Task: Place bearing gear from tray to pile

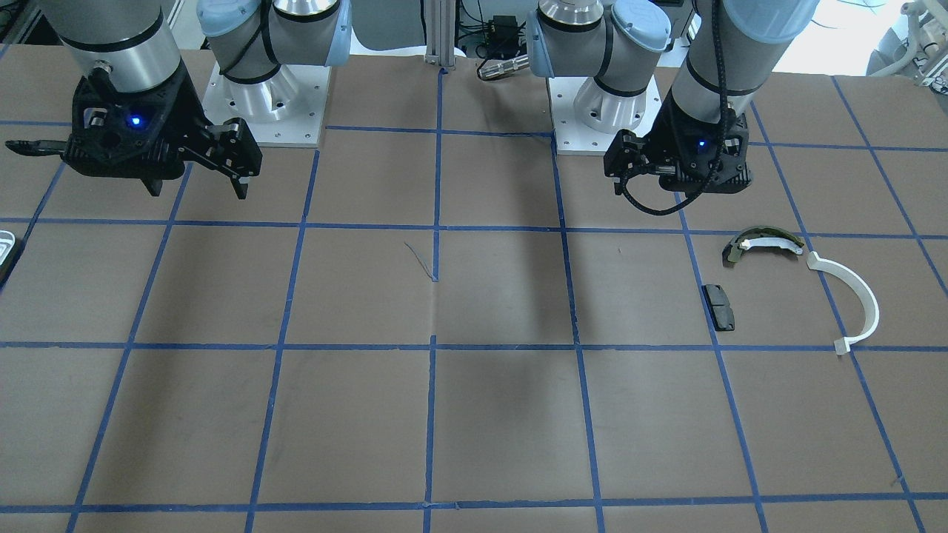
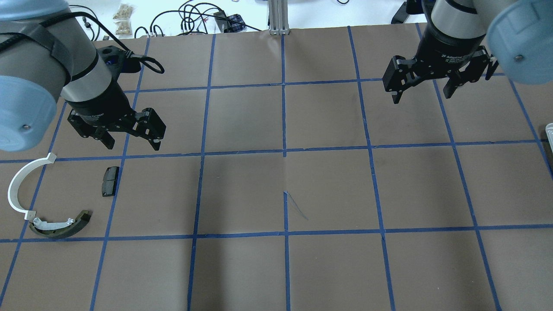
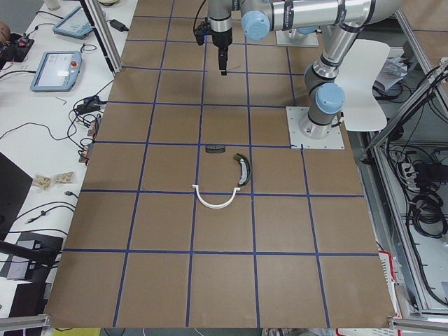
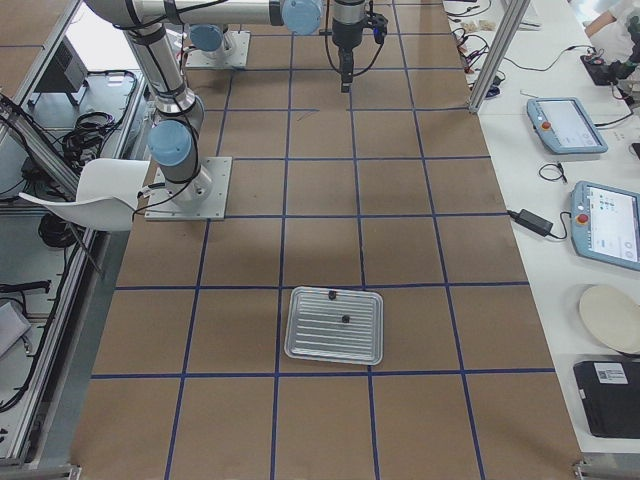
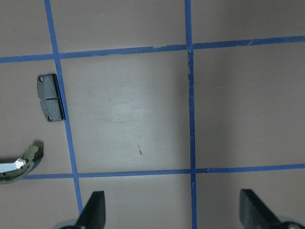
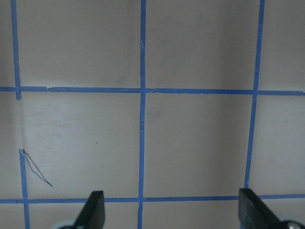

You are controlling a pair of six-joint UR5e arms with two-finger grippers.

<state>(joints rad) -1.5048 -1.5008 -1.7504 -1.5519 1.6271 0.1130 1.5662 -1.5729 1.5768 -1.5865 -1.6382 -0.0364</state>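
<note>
Left gripper (image 2: 131,141) and right gripper (image 2: 421,96) are both spread wide open, with nothing between the fingers.

A small dark part (image 4: 331,294) and a second dark part (image 4: 344,319) sit on the ribbed tray (image 4: 310,350) near the table's (image 2: 328,194) end on the robot's right. They're too tiny to tell which is the bearing gear. The right gripper hangs over bare table, well apart from the tray. The pile (image 3: 243,170) is way over on the other side: black pad (image 2: 110,181), white half-ring arc (image 2: 17,190) and olive-and-white shoe (image 2: 60,225), with the arc's end just beside the shoe's tip. The left gripper hovers near the pad.
</note>
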